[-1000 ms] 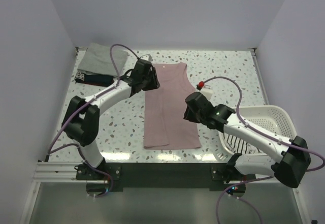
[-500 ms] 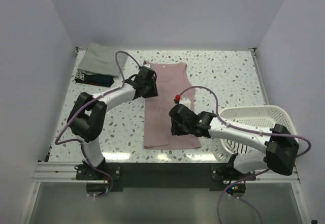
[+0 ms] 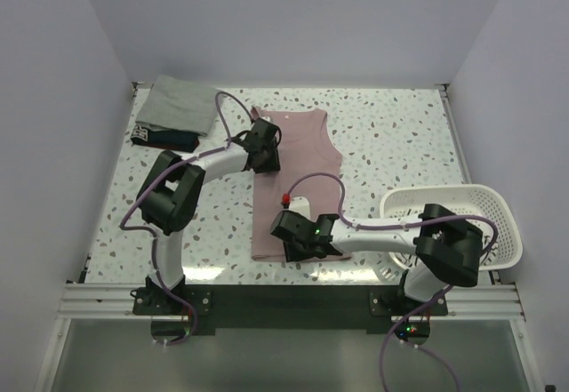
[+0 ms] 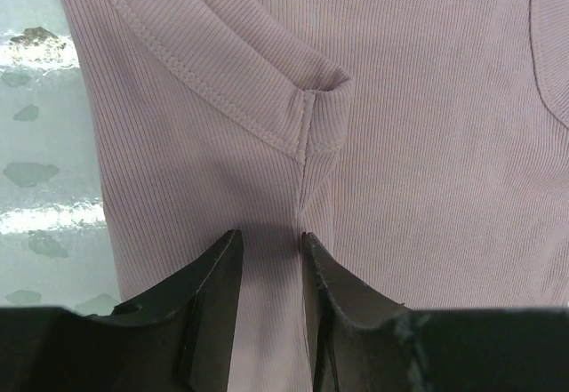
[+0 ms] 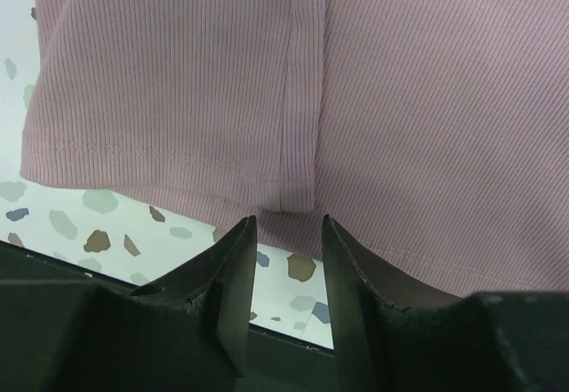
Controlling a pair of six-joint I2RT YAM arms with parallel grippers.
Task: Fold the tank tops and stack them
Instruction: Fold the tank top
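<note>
Over the folded ribbed pink top [image 3: 302, 148], left fingers [image 4: 213, 308] and right fingers [image 5: 233, 290] stand parted.

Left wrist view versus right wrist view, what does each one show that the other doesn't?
Only the left wrist view shows the pink tank top's stitched edge, folded over to a corner, with the left hand open just below it. Only the right wrist view shows the bottom hem, with the right hand open at it. Both show ribbed pink fabric, a strip of speckled table, and a fold line running toward the gap between the fingers.
</note>
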